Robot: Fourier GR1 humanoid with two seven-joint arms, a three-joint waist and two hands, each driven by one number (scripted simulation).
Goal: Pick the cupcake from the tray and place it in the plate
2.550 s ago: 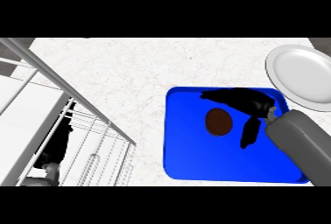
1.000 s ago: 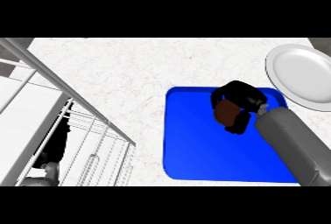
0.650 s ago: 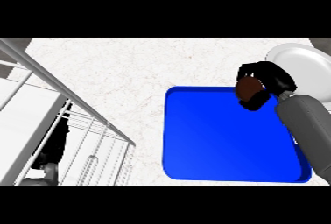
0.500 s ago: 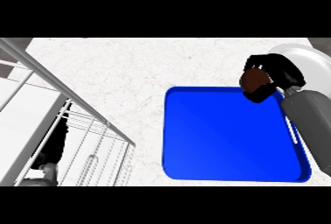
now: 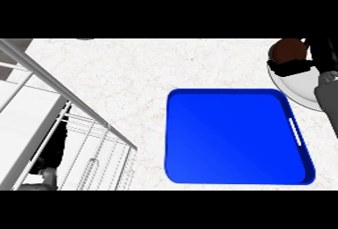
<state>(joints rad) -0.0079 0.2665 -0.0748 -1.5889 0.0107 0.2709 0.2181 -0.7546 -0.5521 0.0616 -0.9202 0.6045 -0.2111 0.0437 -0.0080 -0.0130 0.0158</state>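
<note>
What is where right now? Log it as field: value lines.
cupcake: held in the right hand, over the plate's far edge
right hand: curled round the cupcake, upper right of view
plate: white, right of the tray, partly hidden by the forearm
tray: blue, nothing on it
left hand: resting at lower left, behind the white rails

My right hand, at 2 o'clock, is black — fingers and thumb alike. The forearm behind it is smooth grey.

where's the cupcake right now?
Head view, upper right: the cupcake is held in the right hand, above the plate, just beyond the blue tray's far-right corner.
</note>
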